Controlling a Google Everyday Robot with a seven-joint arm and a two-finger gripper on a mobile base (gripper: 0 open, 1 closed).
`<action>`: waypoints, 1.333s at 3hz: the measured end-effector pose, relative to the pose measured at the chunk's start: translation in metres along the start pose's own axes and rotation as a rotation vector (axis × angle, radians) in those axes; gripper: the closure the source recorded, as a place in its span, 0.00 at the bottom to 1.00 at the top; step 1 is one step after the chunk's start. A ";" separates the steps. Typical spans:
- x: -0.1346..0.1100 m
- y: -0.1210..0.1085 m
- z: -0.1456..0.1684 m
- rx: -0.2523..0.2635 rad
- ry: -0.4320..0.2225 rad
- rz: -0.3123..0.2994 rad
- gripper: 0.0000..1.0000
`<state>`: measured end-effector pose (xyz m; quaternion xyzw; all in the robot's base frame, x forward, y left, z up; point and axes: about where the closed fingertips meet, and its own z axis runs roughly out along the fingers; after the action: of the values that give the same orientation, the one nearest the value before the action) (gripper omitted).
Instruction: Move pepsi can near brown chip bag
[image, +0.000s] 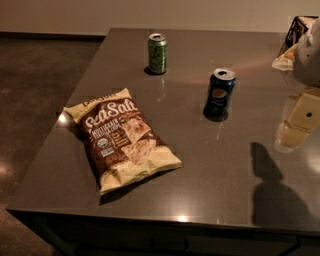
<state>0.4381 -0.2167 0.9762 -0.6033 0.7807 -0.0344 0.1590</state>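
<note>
The pepsi can (219, 94), dark blue with a silver top, stands upright on the grey table (200, 165), right of centre. The brown chip bag (121, 142), brown and cream with white "Sea Salt" lettering, lies flat at the front left, well apart from the can. My gripper (300, 120), cream-coloured, hangs at the right edge of the view, to the right of the pepsi can and not touching it. It holds nothing that I can see.
A green can (157, 53) stands upright at the back of the table. A dark holder with pale packets (295, 42) sits at the back right corner. The table's left edge drops to a dark floor (35, 90).
</note>
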 end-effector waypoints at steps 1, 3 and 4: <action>0.000 0.000 0.000 0.000 0.000 0.000 0.00; -0.007 -0.047 0.011 0.130 -0.044 0.176 0.00; -0.010 -0.073 0.024 0.167 -0.091 0.275 0.00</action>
<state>0.5152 -0.2232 0.9736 -0.4766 0.8423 -0.0497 0.2467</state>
